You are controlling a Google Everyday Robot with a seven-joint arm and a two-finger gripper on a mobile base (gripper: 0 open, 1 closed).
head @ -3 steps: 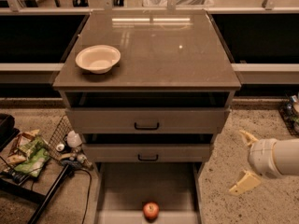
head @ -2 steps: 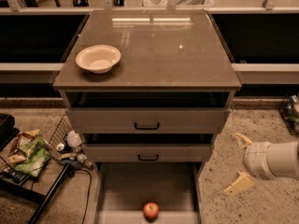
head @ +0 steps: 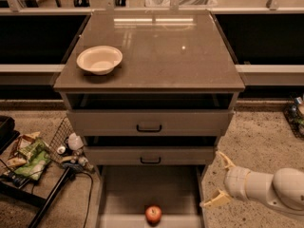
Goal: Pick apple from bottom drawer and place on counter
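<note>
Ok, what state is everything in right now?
gripper: open, empty, right of the bottom drawer.
bottom drawer: pulled out.
apple: in bottom drawer, near its front, ungripped.
bowl: upright, empty, on counter.
top drawer: slightly open.
middle drawer: slightly open.

Speckled beige floor [head: 266, 132]. A grey-brown cabinet [head: 104, 122] stands at the centre, with dark recesses on either side of it. A wire basket [head: 59, 134] of clutter sits to the left.

Apple [head: 153, 213]: small, red-orange, on bottom drawer [head: 142, 190] floor, centred near front edge. Drawer pulled out. Counter [head: 161, 51]: glossy, above drawer. Gripper [head: 216, 180]: fingers spread, just right of drawer.
</note>
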